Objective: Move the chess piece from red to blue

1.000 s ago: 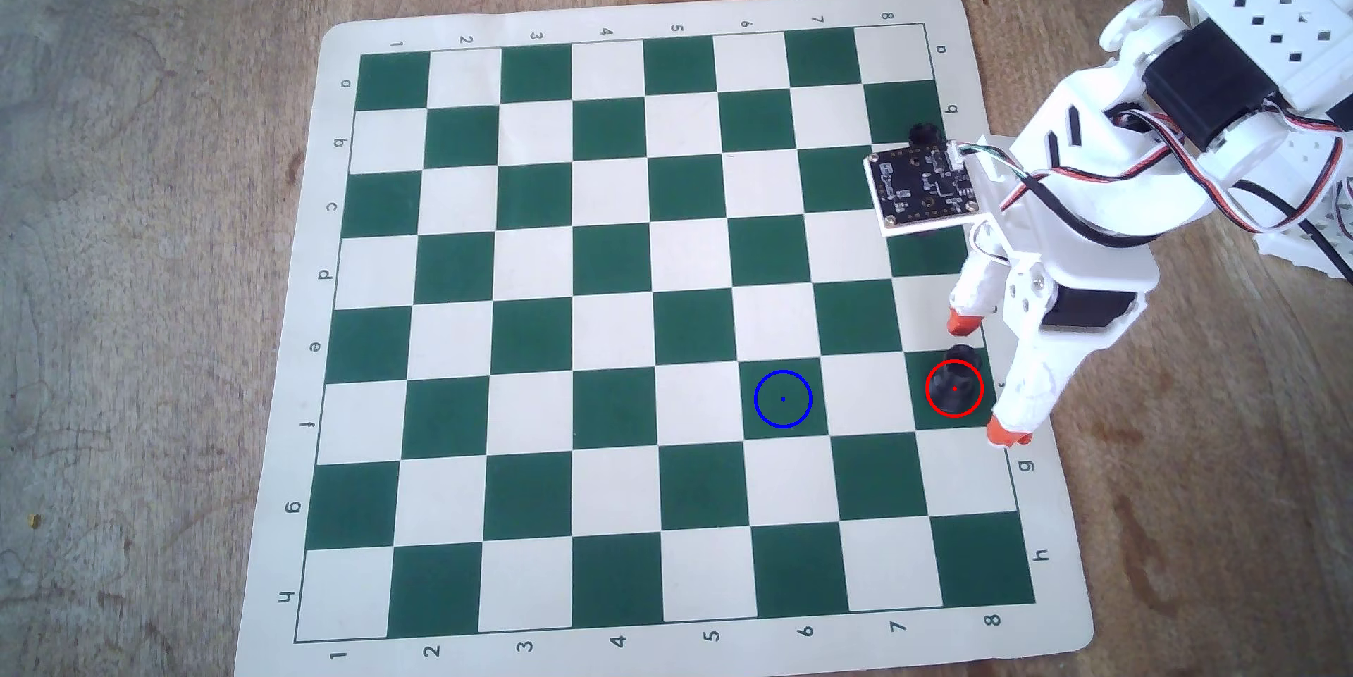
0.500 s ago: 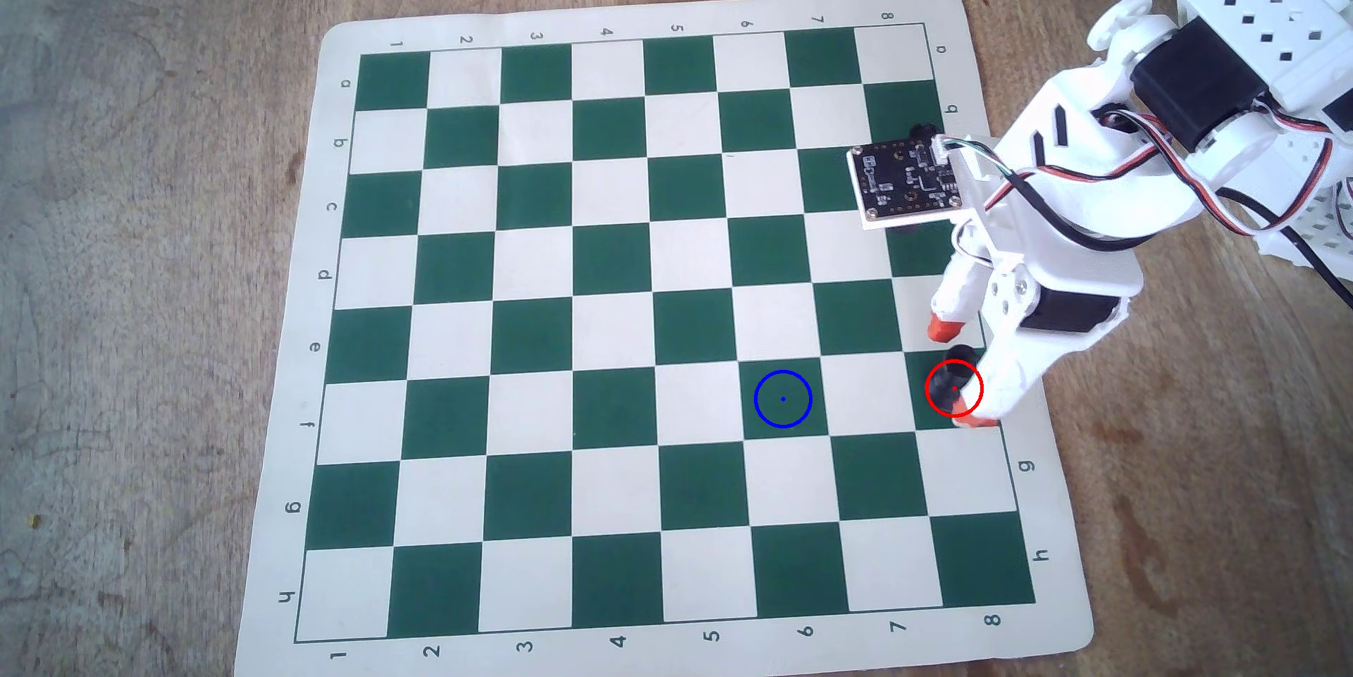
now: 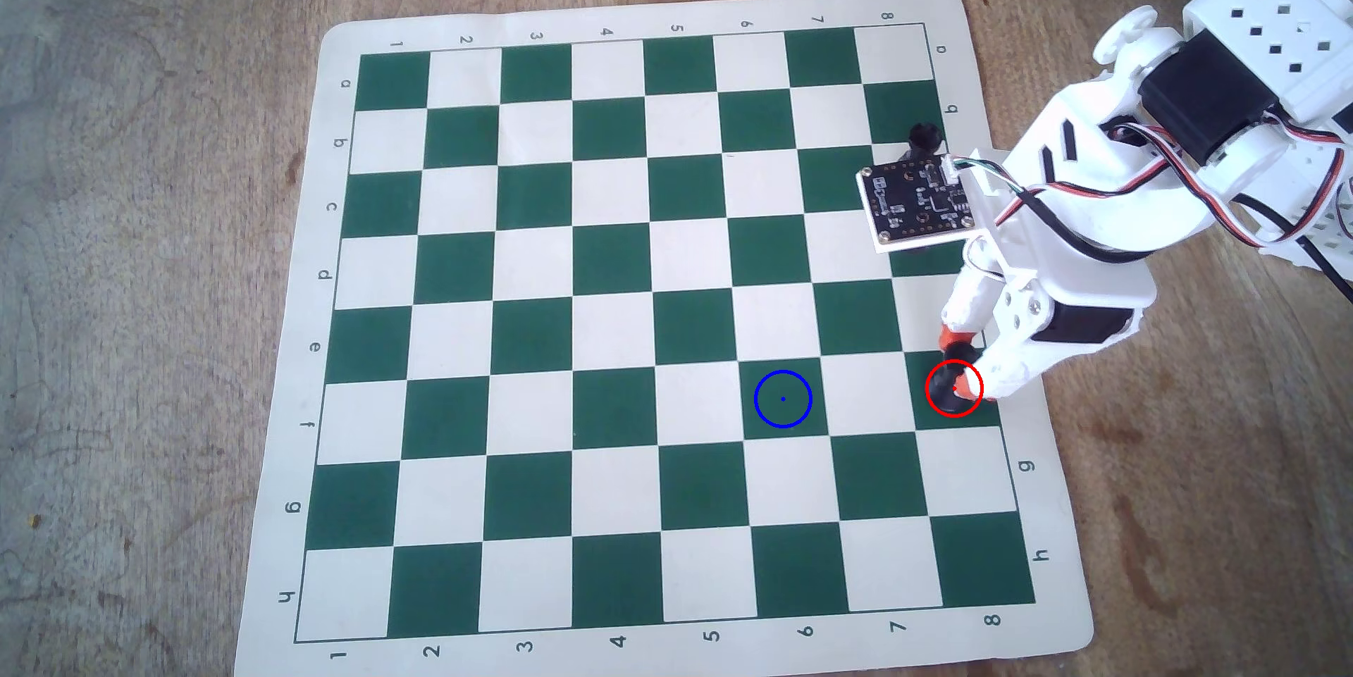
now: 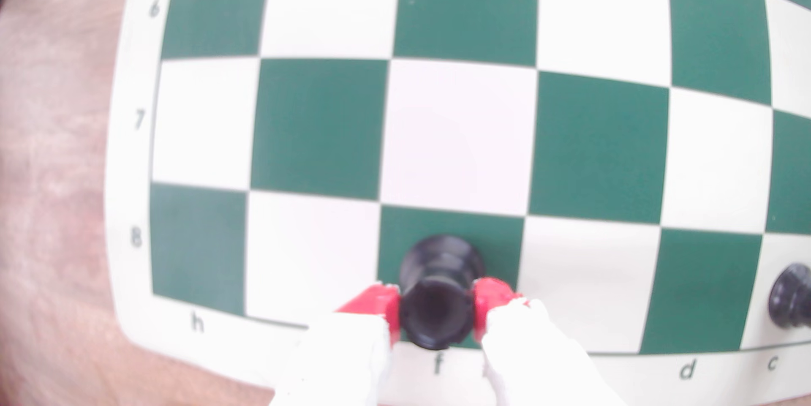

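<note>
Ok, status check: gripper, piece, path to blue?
Gripper shut on the chess piece, piece on the red ring square. Blue ring bare, squares between clear. Other black piece far off the path.

A white 3D-printed arm (image 3: pixel 1083 209) is seen with black servo blocks, red, white and black cables, a perforated upper housing and a black circuit board (image 3: pixel 919 203); the gripper (image 3: pixel 960 364) is tipped in orange-red.

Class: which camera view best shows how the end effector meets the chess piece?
The wrist view: the chess piece sits between both red fingertips, seemingly touching. In the overhead view the end effector partly covers the piece inside the red circle.
</note>
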{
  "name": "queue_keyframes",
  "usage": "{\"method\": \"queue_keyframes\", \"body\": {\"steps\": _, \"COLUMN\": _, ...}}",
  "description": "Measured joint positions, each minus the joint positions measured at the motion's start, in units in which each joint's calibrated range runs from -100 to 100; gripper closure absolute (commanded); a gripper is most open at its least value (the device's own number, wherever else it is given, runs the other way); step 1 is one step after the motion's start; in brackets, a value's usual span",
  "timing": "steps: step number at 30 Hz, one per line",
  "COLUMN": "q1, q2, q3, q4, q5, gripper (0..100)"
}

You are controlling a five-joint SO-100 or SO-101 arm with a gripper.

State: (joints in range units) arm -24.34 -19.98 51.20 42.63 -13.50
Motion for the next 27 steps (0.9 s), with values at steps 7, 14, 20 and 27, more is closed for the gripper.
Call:
{"method": "queue_keyframes", "body": {"steps": 7, "q1": 0.0, "q2": -0.1, "q3": -0.6, "q4": 2.2, "q5": 0.0, "gripper": 100}}
{"method": "queue_keyframes", "body": {"steps": 14, "q1": 0.0, "q2": -3.9, "q3": -8.9, "q4": 15.7, "q5": 0.2, "gripper": 100}}
{"method": "queue_keyframes", "body": {"steps": 20, "q1": 1.8, "q2": -5.3, "q3": -26.3, "q4": 29.7, "q5": 0.1, "gripper": 100}}
{"method": "queue_keyframes", "body": {"steps": 27, "q1": 4.3, "q2": 4.9, "q3": -49.3, "q4": 31.2, "q5": 0.1, "gripper": 100}}
